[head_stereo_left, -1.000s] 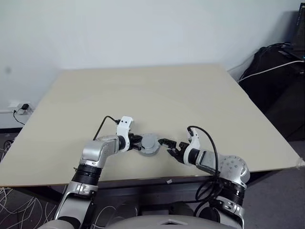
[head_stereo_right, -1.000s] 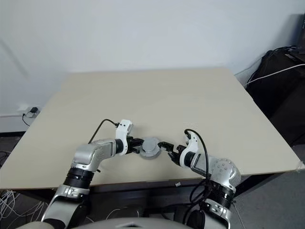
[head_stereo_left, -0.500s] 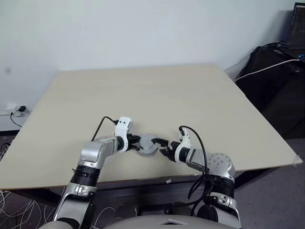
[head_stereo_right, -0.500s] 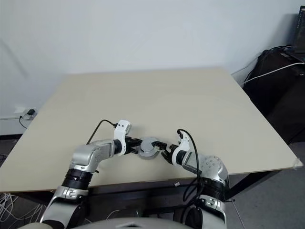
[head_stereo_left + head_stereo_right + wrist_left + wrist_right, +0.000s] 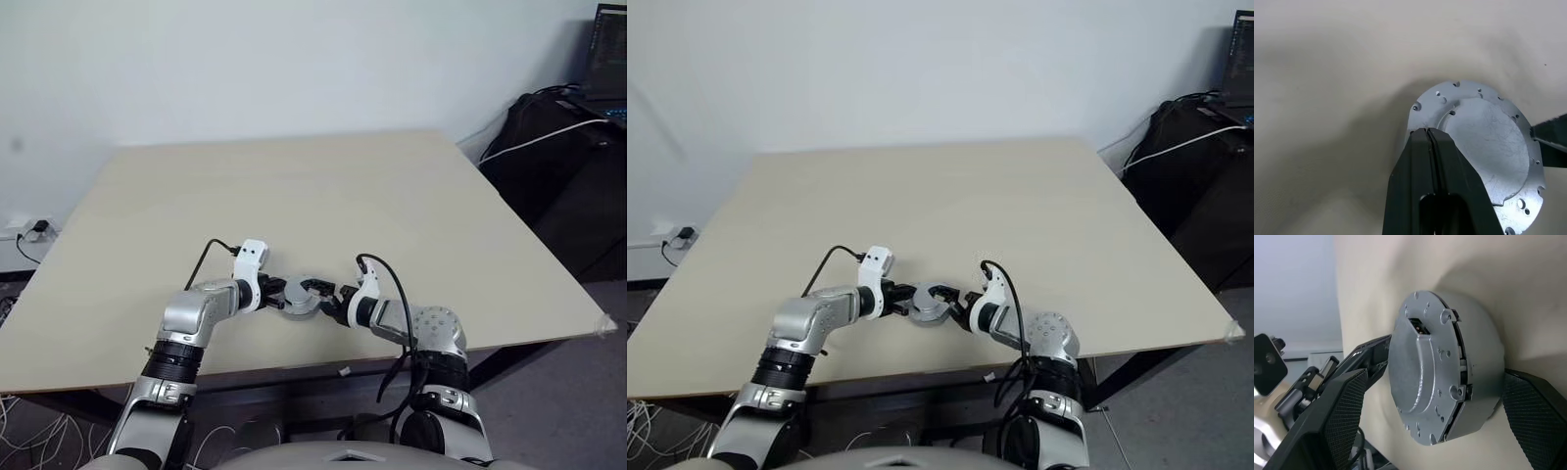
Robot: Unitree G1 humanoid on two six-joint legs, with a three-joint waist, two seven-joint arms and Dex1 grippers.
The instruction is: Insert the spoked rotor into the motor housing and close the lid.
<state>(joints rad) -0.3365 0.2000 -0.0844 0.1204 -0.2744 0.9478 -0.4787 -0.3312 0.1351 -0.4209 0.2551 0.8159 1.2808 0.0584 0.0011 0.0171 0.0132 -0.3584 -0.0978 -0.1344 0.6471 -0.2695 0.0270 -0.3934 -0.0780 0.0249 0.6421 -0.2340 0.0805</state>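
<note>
Matt grey metal lid (image 5: 1422,367); matt table (image 5: 294,186)

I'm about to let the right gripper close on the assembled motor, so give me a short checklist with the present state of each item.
1. Flat silver-grey metal lid on top of the round metal motor housing: ok, it sits on the housing.
2. Lid seated flush all round: cannot tell, a dark seam shows along the edge.
3. Right gripper open and straddling the assembly: ok, one finger stands on each side.
4. Left gripper steadying the part: ok, shut, its tips against the lid's rim.
5. Assembly resting on the beige table: ok.
6. Spoked rotor inside: cannot tell, the lid covers it.
</note>
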